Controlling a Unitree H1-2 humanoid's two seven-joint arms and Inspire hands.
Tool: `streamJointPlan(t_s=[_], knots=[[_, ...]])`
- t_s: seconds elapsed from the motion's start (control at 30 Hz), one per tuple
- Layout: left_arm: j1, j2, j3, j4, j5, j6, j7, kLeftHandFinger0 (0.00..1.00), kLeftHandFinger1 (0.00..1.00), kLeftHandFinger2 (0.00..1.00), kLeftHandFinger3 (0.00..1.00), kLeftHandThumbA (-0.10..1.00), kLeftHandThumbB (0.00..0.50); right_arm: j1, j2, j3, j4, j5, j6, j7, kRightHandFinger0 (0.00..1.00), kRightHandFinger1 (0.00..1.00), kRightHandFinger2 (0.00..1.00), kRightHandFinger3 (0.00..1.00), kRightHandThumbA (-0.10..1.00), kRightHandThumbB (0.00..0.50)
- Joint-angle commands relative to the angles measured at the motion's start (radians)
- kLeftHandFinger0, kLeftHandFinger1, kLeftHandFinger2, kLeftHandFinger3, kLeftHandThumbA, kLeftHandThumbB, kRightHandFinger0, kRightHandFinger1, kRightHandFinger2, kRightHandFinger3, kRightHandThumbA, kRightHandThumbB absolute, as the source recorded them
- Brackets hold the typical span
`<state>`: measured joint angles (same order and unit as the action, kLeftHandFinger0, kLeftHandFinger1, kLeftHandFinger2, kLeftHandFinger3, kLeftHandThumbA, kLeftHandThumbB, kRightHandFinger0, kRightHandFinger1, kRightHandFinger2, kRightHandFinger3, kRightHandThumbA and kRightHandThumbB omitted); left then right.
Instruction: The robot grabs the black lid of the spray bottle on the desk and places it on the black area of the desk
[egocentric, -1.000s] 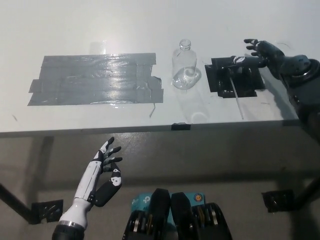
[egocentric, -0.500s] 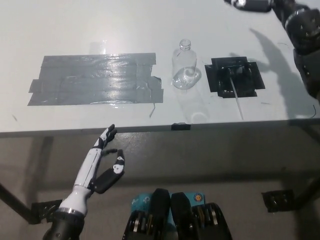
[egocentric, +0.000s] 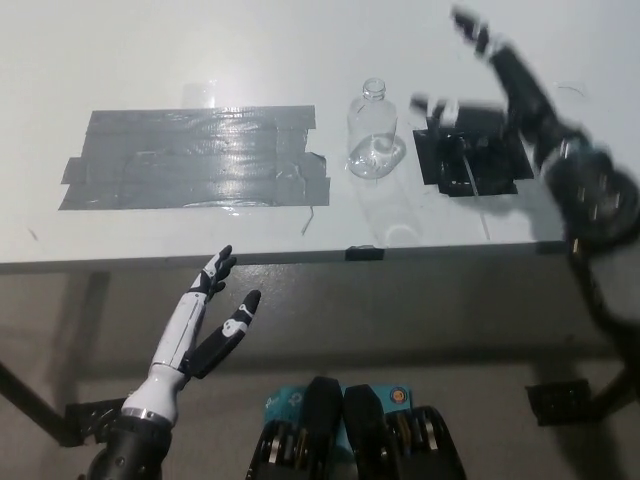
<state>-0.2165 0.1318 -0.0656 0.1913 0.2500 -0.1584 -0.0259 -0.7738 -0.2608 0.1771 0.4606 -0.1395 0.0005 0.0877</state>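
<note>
The clear spray bottle (egocentric: 373, 135) stands uncapped on the white desk (egocentric: 200, 50). Right of it is the black area (egocentric: 440, 165), and the black lid with its thin tube (egocentric: 468, 172) lies on that patch, partly blurred. My black right hand (egocentric: 500, 70) hovers above the patch's far side, smeared by motion, fingers spread and holding nothing. My white left hand (egocentric: 205, 320) rests open below the desk's front edge at the lower left.
A large patch of grey tape (egocentric: 190, 160) covers the desk's left half. The desk's front edge (egocentric: 300, 262) runs across the middle, with a small black clip (egocentric: 364, 253) on it. Floor lies below.
My right hand left the lid on the black patch, swung up to the far right, and now sweeps back over the patch. My left hand spread its fingers slightly.
</note>
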Motion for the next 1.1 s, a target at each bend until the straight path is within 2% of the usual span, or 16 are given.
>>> streamJointPlan(t_s=[0.0, 0.2, 0.27, 0.47, 0.6, 0.7, 0.83, 0.93, 1.07], knots=[[-0.051, 0.01, 0.023, -0.015, -0.014, -0.045, 0.032, 1.0, 1.0, 1.0, 1.0, 0.79, 0.134, 0.259, -0.004, -0.083, -0.746, 0.042, 0.024, -0.017, 1.0, 1.0, 1.0, 1.0, 0.84, 0.378], [-0.032, 0.006, 0.025, 0.004, -0.018, -0.049, 0.035, 1.0, 1.0, 1.0, 1.0, 0.8, 0.139, 0.394, -0.02, -0.069, -0.872, 0.072, 0.055, 0.027, 1.0, 1.0, 1.0, 1.0, 0.78, 0.389], [-0.033, 0.008, 0.028, 0.011, -0.02, -0.051, 0.036, 1.0, 1.0, 1.0, 1.0, 0.81, 0.142, 0.413, -0.022, -0.068, -0.9, 0.075, 0.057, 0.031, 1.0, 1.0, 1.0, 1.0, 0.79, 0.402], [-0.031, 0.012, 0.031, 0.019, -0.014, -0.055, 0.042, 1.0, 1.0, 1.0, 1.0, 0.82, 0.14, 0.447, -0.014, -0.069, -0.932, 0.075, 0.048, 0.027, 1.0, 1.0, 1.0, 1.0, 0.77, 0.383], [-0.002, 0.008, 0.03, 0.002, -0.016, -0.052, 0.036, 1.0, 1.0, 1.0, 1.0, 0.8, 0.138, 0.495, 0.0, -0.051, -0.834, 0.057, 0.006, 0.025, 1.0, 1.0, 1.0, 1.0, 0.78, 0.386], [0.023, 0.009, 0.032, -0.016, -0.009, -0.05, 0.034, 1.0, 1.0, 1.0, 1.0, 0.8, 0.138, 0.526, 0.012, -0.031, -0.69, 0.024, -0.022, 0.026, 1.0, 1.0, 1.0, 1.0, 0.74, 0.39], [0.058, 0.01, 0.032, -0.049, -0.003, -0.043, 0.03, 1.0, 1.0, 1.0, 1.0, 0.81, 0.145, 0.565, 0.003, -0.004, -0.533, -0.027, -0.054, 0.025, 1.0, 1.0, 1.0, 1.0, 0.74, 0.374], [0.09, 0.009, 0.028, -0.075, -0.002, -0.039, 0.024, 1.0, 1.0, 1.0, 1.0, 0.81, 0.149, 0.605, -0.002, 0.003, -0.494, -0.03, -0.072, 0.028, 1.0, 1.0, 1.0, 1.0, 0.76, 0.395], [0.115, 0.006, 0.025, -0.098, 0.001, -0.03, 0.021, 1.0, 1.0, 1.0, 1.0, 0.77, 0.145, 0.635, -0.006, 0.017, -0.5, -0.05, -0.055, 0.036, 1.0, 1.0, 1.0, 1.0, 0.74, 0.399]])
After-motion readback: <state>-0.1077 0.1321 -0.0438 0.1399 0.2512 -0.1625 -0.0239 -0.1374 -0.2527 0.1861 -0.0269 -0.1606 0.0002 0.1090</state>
